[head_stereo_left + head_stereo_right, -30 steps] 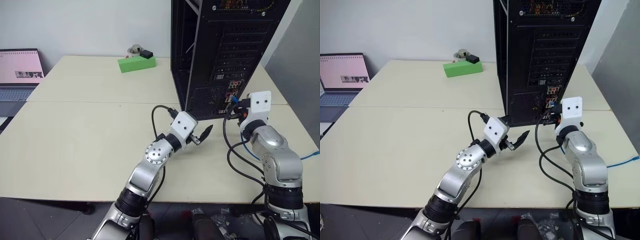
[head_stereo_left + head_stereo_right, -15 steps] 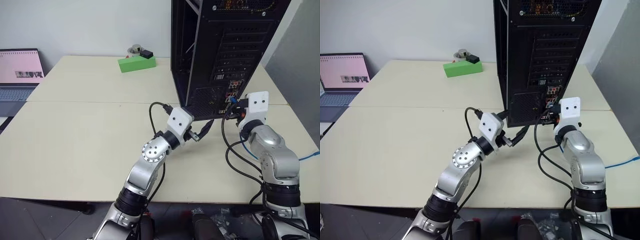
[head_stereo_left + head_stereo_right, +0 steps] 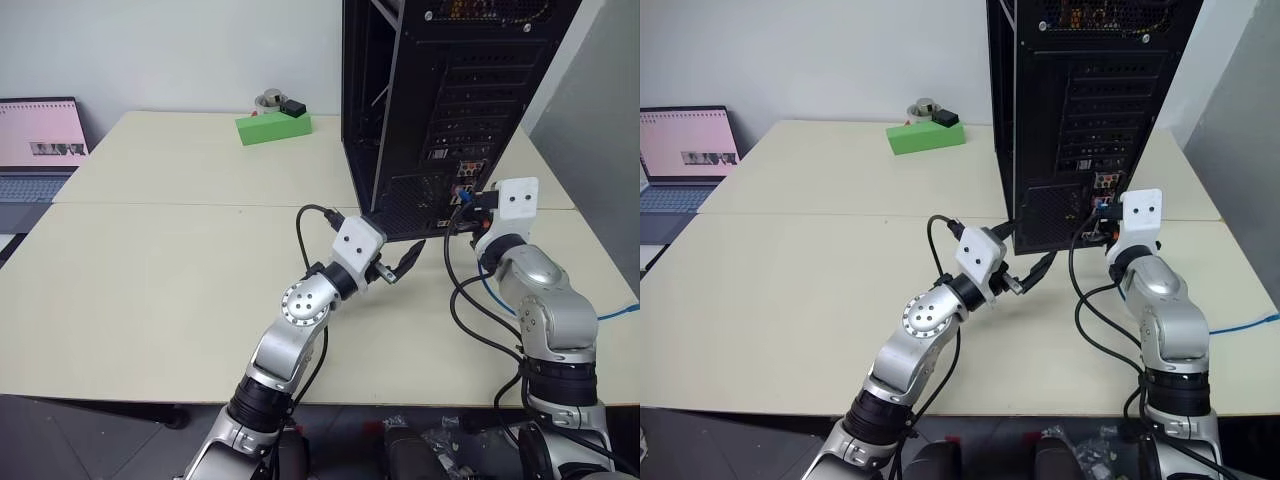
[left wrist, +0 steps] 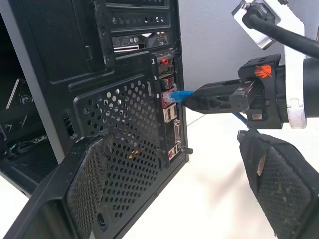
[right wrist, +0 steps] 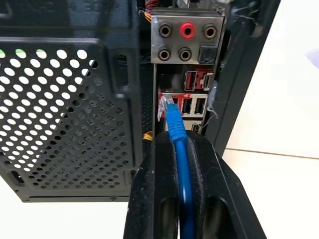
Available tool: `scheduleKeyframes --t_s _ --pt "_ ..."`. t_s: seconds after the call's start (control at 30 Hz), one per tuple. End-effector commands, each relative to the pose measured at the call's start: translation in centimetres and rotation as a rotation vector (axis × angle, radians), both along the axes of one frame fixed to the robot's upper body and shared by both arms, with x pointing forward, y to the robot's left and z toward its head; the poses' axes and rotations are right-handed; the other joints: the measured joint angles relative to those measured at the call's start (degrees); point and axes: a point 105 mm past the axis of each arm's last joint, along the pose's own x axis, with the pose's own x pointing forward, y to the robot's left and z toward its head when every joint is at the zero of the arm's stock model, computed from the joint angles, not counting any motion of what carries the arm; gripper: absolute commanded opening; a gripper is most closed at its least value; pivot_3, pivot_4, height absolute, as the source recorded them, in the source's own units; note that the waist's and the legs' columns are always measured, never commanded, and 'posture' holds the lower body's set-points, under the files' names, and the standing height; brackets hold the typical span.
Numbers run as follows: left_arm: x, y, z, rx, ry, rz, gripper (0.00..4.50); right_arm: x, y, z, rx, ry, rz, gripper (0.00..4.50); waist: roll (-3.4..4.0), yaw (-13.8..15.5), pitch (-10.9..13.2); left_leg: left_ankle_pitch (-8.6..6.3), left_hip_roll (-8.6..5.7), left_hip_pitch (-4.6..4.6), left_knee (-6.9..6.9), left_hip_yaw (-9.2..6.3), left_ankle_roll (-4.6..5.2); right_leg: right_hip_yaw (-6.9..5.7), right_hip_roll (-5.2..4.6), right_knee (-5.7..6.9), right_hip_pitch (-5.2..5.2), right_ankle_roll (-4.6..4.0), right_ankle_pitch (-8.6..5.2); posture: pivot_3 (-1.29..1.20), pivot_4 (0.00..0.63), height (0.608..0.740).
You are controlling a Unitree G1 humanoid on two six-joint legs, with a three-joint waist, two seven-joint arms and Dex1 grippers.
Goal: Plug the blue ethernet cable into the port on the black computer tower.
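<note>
- The right gripper (image 5: 175,149) has its fingers pinched on the blue ethernet cable (image 5: 175,130), just behind the plug.
- The plug tip is at the port block on the rear panel of the black computer tower (image 3: 440,100); I cannot tell whether it is seated.
- The left gripper (image 3: 400,266) waits near the tower's lower corner, fingers spread, holding nothing.
- I judge the last push remains.
</note>
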Motion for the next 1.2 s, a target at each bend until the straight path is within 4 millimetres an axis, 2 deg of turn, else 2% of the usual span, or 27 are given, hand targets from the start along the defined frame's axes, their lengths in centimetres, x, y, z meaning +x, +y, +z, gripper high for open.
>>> scheduleKeyframes --t_s 0.03,0.63,1.2 --pt "-0.6 -0.1 1.3 -0.017 -0.058 -0.020 4.23 -0.1 -0.2 1.6 0.016 -0.060 -0.009 0.00 0.00 0.0 0.0 0.00 0.00 0.00 0.00 0.00 0.00 0.00 0.00 0.00 0.00 0.00 0.00 0.00 0.150 0.740" --pt "-0.5 0.1 1.2 -0.014 -0.059 -0.008 4.23 0.2 -0.1 1.0 0.113 -0.031 -0.050 0.00 0.00 -0.1 0.0 0.00 0.00 0.00 0.00 0.00 0.00 0.01 0.00 0.00 0.00 0.00 0.00 0.00 0.150 0.740" --pt "-0.7 0.0 1.0 0.004 -0.070 -0.012 4.23 -0.1 1.1 2.6 0.126 -0.084 0.018 0.00 0.01 -0.2 0.0 0.00 0.00 0.01 0.00 0.01 0.00 0.02 0.00 0.01 -0.01 0.00 0.00 0.00 0.150 0.740"
